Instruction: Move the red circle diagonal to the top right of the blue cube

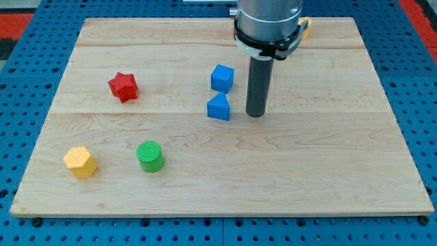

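1. My tip (256, 115), a bare rod tool w/ no jaws, holding nothing, sits just right of blue triangular block (218, 108).
2. Blue cube (222, 78) above it.
3. Red circle not visible; red star (123, 87) at tabletop (328, 171) left.

A single camera is looking down at a slant onto the wooden bench (273, 171) from beyond its bottom edge, facing toward the top edge. The far edge is appearing shorter than the near one, so the view is tilting forward, not hanging straight overhead. It is sitting near enough that the bench is filling almost the whole frame, with a blue perforated base (20, 102) showing around it. The arm's grey housing (268, 20) is being cut off by the view's top. No second view is sharing the scene.
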